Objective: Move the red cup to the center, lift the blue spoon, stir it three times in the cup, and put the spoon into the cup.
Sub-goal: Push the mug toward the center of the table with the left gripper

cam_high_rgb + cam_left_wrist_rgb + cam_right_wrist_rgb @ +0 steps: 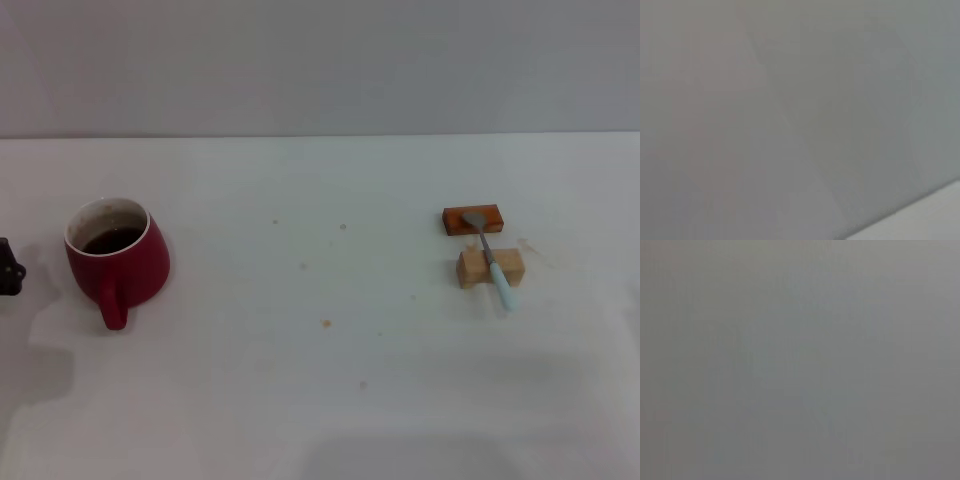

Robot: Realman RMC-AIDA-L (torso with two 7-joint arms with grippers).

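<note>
At far left, a dark bit of the left gripper (8,267) shows; I cannot tell its state. Just beside it stands the cup (117,258), off-center. Rightward, the spoon (493,257) bridges two blocks (473,219), handle raised, likely for easy grasping. Right gripper unseen.

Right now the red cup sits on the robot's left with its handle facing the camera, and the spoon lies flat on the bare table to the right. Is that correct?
Not quite. In the head view the spoon lies across two small blocks, orange-brown and tan, not flat on the table. The cup is as stated.
</note>
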